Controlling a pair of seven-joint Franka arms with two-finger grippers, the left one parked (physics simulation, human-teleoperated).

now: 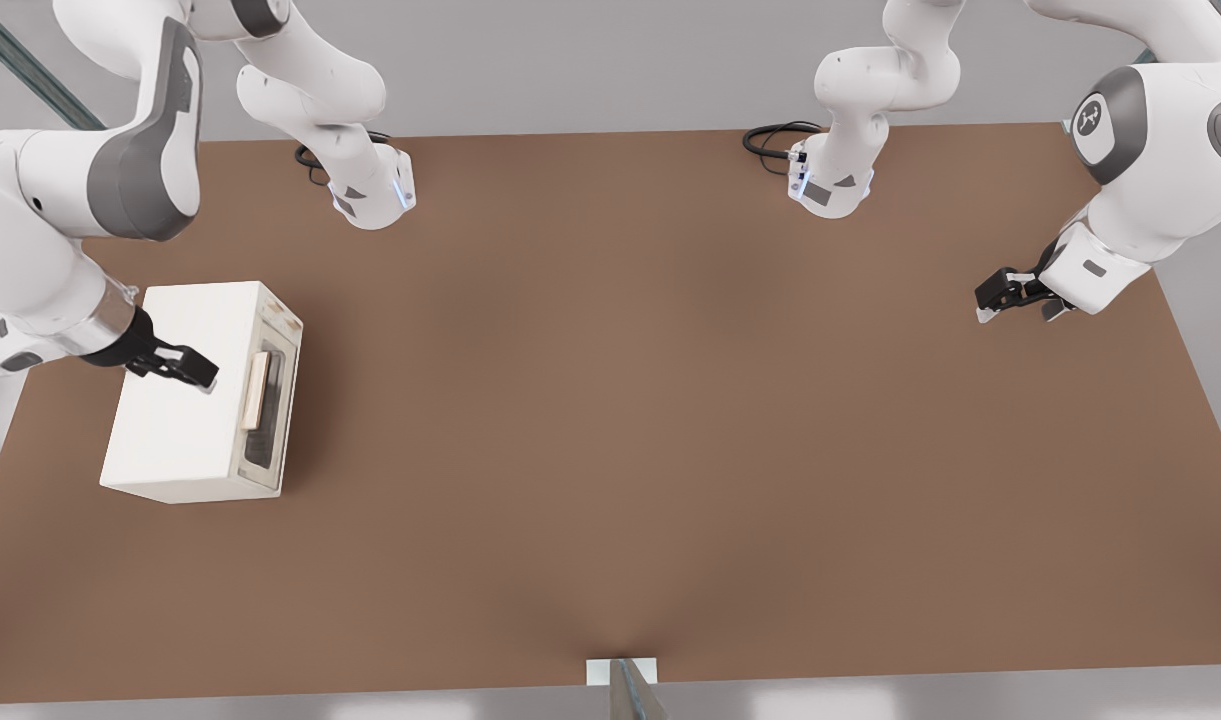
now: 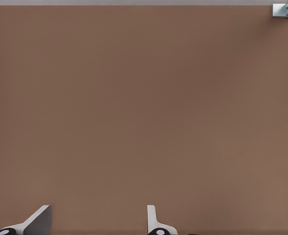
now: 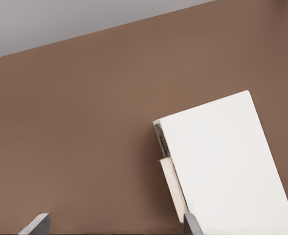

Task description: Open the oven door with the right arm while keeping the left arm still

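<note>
The cream oven (image 1: pixel 185 400) sits near the table's edge at the front view's left. Its door (image 1: pixel 273 405), with dark glass and a pale bar handle (image 1: pixel 257 390), faces the table's middle and lies flush against the body, shut. My gripper (image 1: pixel 185 365) hovers above the oven's top, just behind the handle, black fingers open and empty. In the right wrist view the oven top (image 3: pixel 227 166) and handle (image 3: pixel 170 188) show from above. My gripper (image 3: pixel 114 224) spans the handle's side, one fingertip (image 3: pixel 191 223) over the top's edge.
The brown table (image 1: pixel 650 420) stretches wide toward the front view's right. Two arm bases (image 1: pixel 375 190) (image 1: pixel 830 180) with black cables stand at the far edge. The parked arm's gripper (image 1: pixel 1015 295) hangs at the far right. A small metal bracket (image 1: pixel 622 672) sits at the near edge.
</note>
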